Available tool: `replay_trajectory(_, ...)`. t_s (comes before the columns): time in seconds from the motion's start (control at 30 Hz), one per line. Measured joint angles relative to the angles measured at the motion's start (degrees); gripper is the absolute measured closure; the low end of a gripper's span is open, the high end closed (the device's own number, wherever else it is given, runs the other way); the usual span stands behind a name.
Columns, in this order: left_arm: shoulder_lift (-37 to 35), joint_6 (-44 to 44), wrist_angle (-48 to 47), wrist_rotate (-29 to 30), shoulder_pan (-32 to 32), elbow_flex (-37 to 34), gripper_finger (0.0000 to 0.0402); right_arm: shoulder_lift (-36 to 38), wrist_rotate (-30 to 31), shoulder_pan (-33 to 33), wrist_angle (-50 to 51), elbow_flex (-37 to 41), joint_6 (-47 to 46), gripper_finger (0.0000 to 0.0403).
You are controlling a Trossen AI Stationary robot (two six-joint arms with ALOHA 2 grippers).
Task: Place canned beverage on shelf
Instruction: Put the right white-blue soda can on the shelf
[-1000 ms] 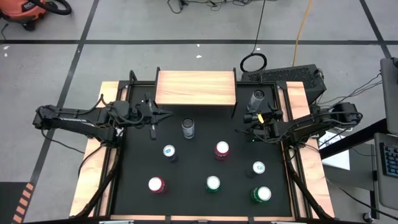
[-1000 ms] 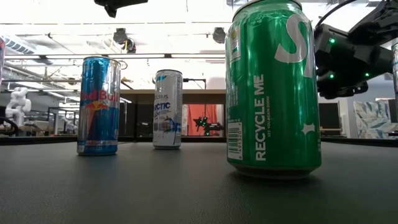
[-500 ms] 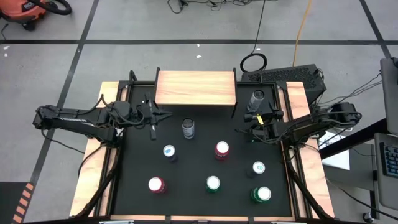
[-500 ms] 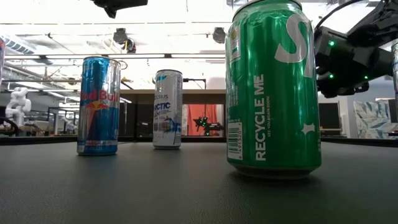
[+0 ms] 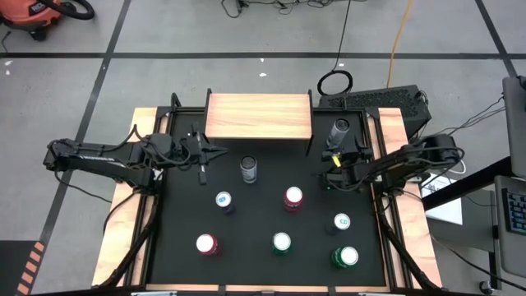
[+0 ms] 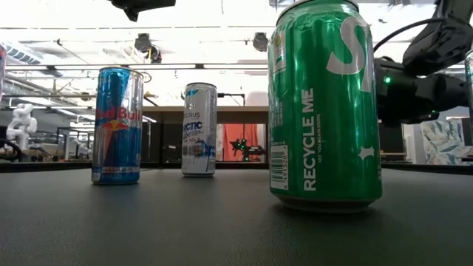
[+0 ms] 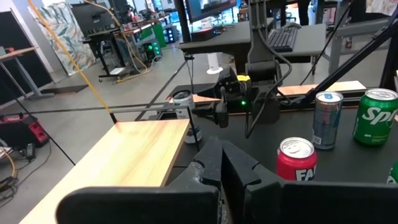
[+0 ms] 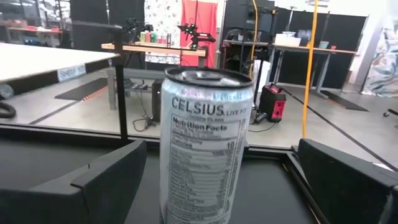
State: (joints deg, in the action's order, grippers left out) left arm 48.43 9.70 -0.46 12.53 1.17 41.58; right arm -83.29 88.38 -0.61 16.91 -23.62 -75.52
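One silver Celsius can [image 5: 340,129] stands near the tabletop's [image 5: 263,255] far right corner, beside the light-wood shelf [image 5: 259,116], between the right pincer's [image 5: 334,153] wide-apart fingers [image 8: 93,180]; left pincer [image 5: 223,150] together.

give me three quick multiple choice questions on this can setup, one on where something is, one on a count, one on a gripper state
1. Where does the Celsius can stand?
A. between the right gripper's open fingers
B. on the shelf
C. lying flat on the floor

2. How many cans stand on the shelf?
A. two
B. none
C. four

3. How is the left gripper?
A. open around a can
B. shut on a can
C. shut, holding nothing

Answers: 1 A, the right wrist view shows the can between the right gripper fingers. 2 B, the board is bare from above. 3 C, its fingers meet with no can between them.
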Motion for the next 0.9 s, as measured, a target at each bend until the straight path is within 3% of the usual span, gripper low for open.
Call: replay_trajectory(0.9,-0.01,1.26,-0.03,-0.02,-0.02,0.0,0.0401,-1.18,-1.88,3.62,-3.39,0.0,2.78,0.0003)
